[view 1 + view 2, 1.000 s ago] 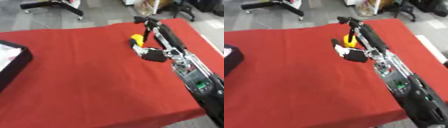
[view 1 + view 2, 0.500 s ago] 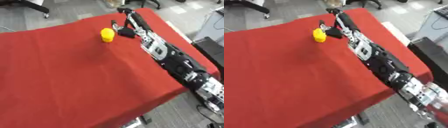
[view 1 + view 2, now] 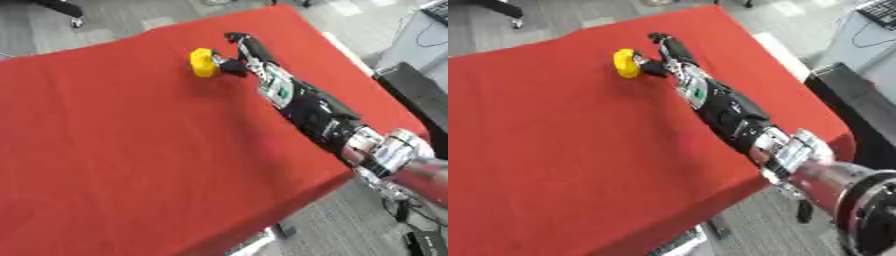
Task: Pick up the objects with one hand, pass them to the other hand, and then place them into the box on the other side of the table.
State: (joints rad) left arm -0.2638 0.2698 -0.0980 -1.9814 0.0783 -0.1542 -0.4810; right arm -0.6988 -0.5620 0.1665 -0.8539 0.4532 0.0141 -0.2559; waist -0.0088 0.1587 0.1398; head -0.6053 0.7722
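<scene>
A small yellow object (image 3: 203, 62) lies on the red tablecloth (image 3: 131, 150) toward the far side. My right arm (image 3: 315, 112) stretches across the table from the lower right. My right hand (image 3: 241, 52) lies just right of the yellow object. Its fingers (image 3: 238, 39) point straight out past the object, and the thumb reaches toward the object's right side; whether it touches is unclear. Nothing is curled round the object. My left hand and the box show in neither view.
The table's right edge (image 3: 350, 55) runs close beside my arm, with grey floor beyond. A black case (image 3: 424, 100) stands off the table at the right. The near table edge (image 3: 289, 210) drops off at the lower right.
The camera has swung to the right, so the box at the left has gone out of view. My right hand has come down beside the yellow object.
</scene>
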